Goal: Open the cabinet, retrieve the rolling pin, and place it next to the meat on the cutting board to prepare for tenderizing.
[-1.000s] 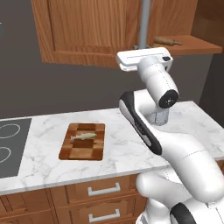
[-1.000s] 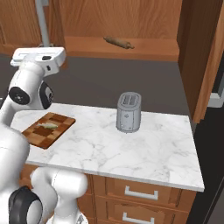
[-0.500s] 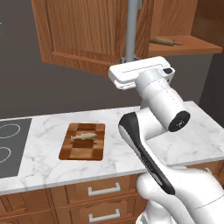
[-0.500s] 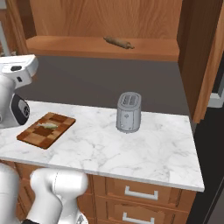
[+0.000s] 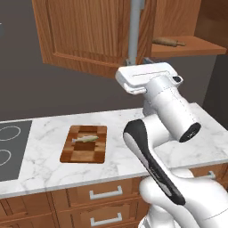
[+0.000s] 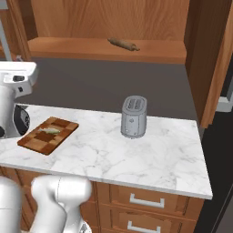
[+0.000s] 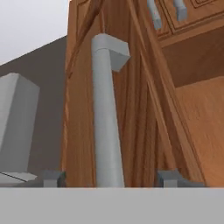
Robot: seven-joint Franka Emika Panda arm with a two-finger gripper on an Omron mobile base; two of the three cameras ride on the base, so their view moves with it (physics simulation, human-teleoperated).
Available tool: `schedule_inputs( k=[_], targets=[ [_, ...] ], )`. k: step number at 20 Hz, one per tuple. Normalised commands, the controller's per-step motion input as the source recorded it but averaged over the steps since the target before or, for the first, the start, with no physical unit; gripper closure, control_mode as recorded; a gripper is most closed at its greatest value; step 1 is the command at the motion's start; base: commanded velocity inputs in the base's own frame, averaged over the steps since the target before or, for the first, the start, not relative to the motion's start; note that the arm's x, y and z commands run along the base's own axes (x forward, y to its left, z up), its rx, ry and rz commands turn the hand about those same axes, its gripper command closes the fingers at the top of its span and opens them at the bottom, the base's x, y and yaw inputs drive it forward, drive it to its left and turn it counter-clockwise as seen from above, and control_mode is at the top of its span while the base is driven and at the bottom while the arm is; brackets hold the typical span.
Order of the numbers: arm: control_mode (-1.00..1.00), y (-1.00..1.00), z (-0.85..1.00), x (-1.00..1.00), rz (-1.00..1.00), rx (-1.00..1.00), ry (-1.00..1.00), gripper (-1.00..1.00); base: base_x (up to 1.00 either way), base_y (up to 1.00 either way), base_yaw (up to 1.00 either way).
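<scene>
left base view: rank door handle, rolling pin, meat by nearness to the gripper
1. Door handle, right at the gripper, between its fingers.
2. Rolling pin, on the cabinet shelf to the right.
3. Meat, down on the cutting board, lower left.

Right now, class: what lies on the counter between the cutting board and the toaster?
Nothing: the right base view shows bare marble between the cutting board and the toaster.

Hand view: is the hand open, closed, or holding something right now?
Hand: open, its fingertips standing apart on either side of the cabinet door's grey handle, not gripping it.
</scene>
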Motion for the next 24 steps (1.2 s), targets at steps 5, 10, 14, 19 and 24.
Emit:
schedule_inputs(
  k=[5,10,14,19,24],
  targets=[
    [-1.00,-0.91,-0.09,-0.26,0.25,0.31,-0.22,-1.00,0.00,0.00,0.00],
    [-1.00,-0.99,-0.02,-0.36,0.25,0.35,-0.17,-1.00,0.00,0.00,0.00],
    [-1.00,-0.68,0.00,0.22,0.31,0.29,-0.01,-1.00,0.00,0.00,0.00],
    [-1.00,-0.17,-0.04,0.87,0.40,0.18,0.11,-1.00,0.00,0.00,0.00],
    [-1.00,0.00,-0.07,0.85,0.41,0.06,0.13,-1.00,0.00,0.00,0.00]
  ],
)
